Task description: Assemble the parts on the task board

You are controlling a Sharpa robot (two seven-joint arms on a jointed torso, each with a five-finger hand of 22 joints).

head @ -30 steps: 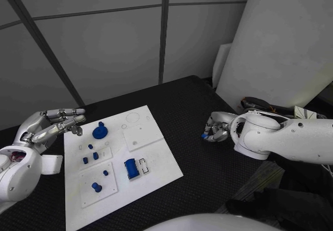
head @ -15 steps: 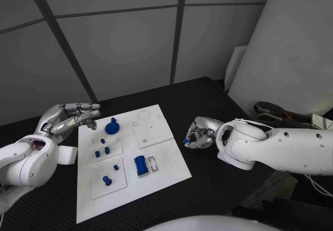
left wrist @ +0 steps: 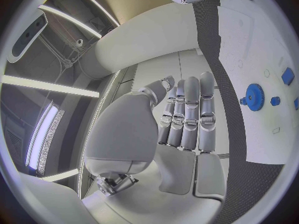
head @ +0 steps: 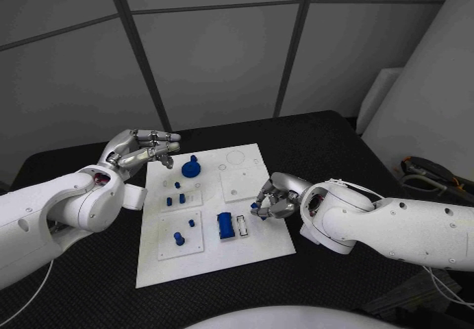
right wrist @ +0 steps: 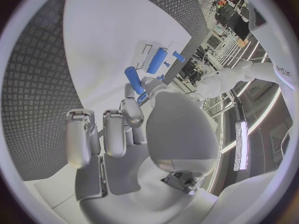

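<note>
No brand, label or readable writing shows on the board or its parts. The white task board point(head: 259, 241) lies flat in the middle of the black counter point(head: 335, 147). On it sit the blue parts: a gear point(head: 190, 166) near the far edge, small pegs point(head: 176, 200) on an inset plate, a knob point(head: 179, 238) nearer the robot, and a long blue block point(head: 225, 225) beside a narrow slot.

The left hand point(head: 141, 150) hovers at the board's far left corner, fingers straight and side by side, holding nothing; the left wrist view confirms the straight fingers point(left wrist: 187, 115) and shows the gear point(left wrist: 253, 94) just past them.

The right hand point(head: 274, 199) sits at the board's right edge, pinching a small blue cylinder point(head: 257, 205). The right wrist view shows this cylinder point(right wrist: 134, 79) far more plainly, gripped at the fingertips over the board.
</note>
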